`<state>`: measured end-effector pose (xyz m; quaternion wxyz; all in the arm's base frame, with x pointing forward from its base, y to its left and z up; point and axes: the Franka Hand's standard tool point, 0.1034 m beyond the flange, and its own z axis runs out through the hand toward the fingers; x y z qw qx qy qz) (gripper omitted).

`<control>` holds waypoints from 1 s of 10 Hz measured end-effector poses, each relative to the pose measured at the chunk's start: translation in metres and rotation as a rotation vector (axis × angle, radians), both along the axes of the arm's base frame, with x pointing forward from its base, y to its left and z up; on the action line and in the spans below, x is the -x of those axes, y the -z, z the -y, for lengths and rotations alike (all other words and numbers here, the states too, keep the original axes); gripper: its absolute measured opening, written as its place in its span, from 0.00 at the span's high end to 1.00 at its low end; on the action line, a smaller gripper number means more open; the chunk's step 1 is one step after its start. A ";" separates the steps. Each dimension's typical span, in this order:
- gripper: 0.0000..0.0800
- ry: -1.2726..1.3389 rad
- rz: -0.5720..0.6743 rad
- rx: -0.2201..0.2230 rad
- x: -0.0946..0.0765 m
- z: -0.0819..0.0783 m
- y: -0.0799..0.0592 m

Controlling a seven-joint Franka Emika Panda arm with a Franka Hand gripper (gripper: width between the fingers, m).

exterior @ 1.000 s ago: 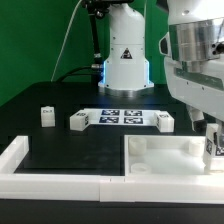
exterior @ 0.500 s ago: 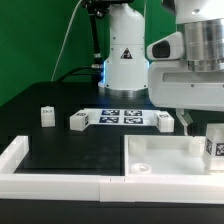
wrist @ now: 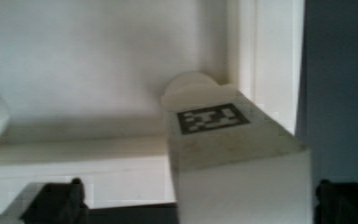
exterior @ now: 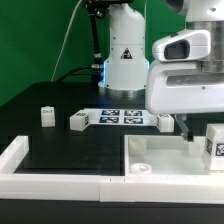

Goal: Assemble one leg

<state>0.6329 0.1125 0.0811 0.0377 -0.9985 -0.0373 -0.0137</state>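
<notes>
White stubby plastic leg (exterior: 214,146) with its square tag stands upright at the front right corner of the large white tray-like tabletop (exterior: 165,153); your gripper (wrist: 202,200) hangs over it, fingers spread wide, holding nothing. Looks seated; you can't confirm it's tight

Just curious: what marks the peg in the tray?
Black-and-white square tag on the leg, clearest in wrist view.
</notes>
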 end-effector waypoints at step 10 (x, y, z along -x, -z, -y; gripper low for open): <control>0.64 0.685 -0.042 -0.037 0.003 -0.002 0.001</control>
